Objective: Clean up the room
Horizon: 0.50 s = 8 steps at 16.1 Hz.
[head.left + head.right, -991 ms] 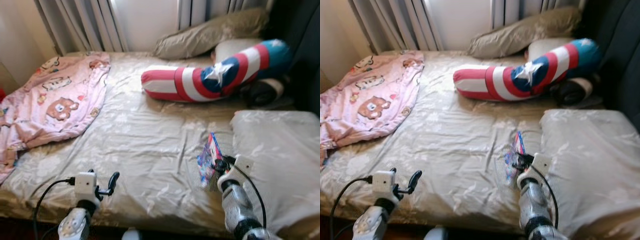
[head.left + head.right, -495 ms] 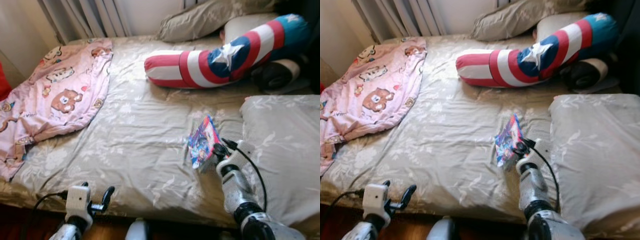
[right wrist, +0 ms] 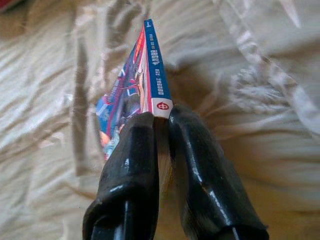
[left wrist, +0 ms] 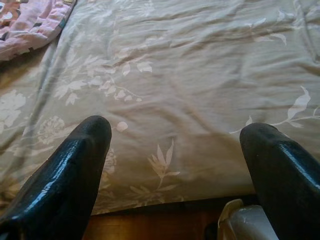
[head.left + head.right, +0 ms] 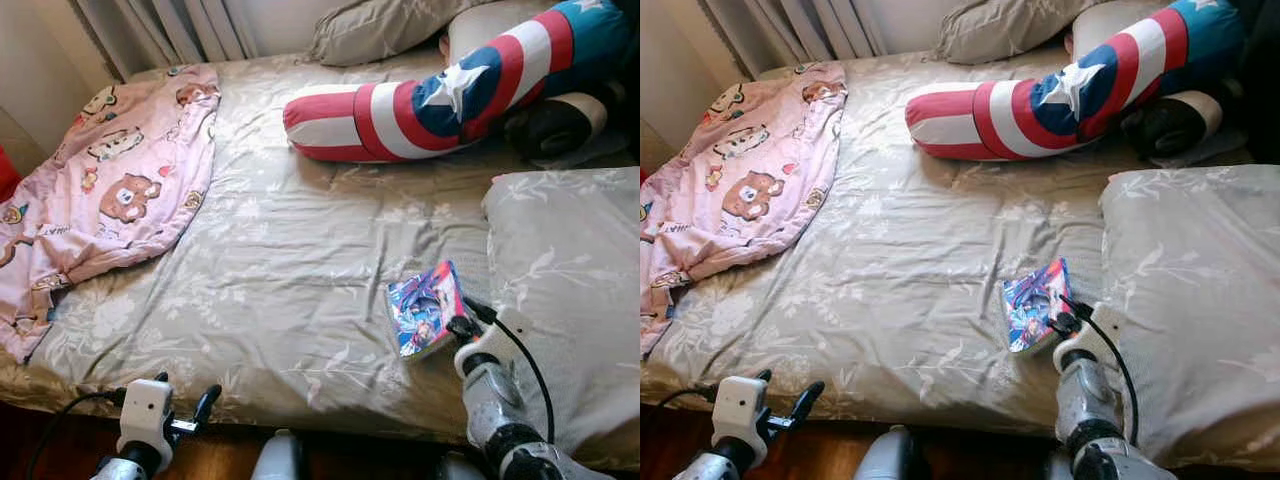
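Your right gripper (image 3: pixel 161 117) pinches comic book (image 5: pixel 427 311) by one corner, held just above bed sheet (image 5: pixel 290 270) beside grey pillow (image 5: pixel 570 270). Thin edge grip: book could pivot or slip loose if you swing fast. Wrist view shows spine clamped between fingertips (image 3: pixel 135 135); head views show cover. Left gripper (image 4: pixel 175 130) spread, idle at mattress edge

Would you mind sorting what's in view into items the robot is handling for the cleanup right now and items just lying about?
In hand:
- colourful book, pinched in the right end effector

Lying about:
- pink blanket
- striped bolster
- beige pillows
- left end effector, open and idle at the bed edge
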{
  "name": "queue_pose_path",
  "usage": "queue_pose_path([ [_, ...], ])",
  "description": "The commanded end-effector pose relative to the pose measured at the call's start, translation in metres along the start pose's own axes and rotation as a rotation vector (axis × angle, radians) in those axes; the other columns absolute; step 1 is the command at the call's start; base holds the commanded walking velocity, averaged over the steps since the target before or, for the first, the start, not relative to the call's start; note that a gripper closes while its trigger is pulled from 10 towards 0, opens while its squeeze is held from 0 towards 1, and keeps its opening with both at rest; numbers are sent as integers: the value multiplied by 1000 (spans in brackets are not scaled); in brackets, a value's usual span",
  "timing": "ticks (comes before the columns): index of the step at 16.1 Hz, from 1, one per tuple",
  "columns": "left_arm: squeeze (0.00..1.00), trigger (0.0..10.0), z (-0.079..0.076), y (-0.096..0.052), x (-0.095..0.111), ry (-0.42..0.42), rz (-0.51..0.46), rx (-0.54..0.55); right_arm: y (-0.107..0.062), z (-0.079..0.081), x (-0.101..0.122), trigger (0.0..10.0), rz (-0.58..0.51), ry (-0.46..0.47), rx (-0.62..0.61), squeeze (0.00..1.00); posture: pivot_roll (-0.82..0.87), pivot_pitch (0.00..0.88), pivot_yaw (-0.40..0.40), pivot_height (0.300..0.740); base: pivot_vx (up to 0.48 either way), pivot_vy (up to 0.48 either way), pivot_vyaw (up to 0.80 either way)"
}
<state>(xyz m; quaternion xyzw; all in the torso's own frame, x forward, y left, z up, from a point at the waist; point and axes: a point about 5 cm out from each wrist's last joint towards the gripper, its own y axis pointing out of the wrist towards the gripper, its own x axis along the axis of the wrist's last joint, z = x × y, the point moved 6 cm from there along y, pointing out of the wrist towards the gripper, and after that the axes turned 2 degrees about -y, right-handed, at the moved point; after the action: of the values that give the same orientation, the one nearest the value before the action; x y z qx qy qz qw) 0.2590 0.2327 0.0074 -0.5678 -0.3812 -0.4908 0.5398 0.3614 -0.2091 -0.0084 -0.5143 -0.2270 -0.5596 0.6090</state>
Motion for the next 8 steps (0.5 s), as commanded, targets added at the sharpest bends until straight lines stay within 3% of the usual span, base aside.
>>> queue_pose_path([
  [1,0,10000,10,-8,-6,7,35,17,-4,-6,-12,10000,31,-3,-25,0,245,233,167,665,0,0,0],
  [8,0,10000,1,-8,-10,-8,53,1,-6,-11,-16,10000,38,-6,-52,0,246,236,165,665,0,0,0],
])
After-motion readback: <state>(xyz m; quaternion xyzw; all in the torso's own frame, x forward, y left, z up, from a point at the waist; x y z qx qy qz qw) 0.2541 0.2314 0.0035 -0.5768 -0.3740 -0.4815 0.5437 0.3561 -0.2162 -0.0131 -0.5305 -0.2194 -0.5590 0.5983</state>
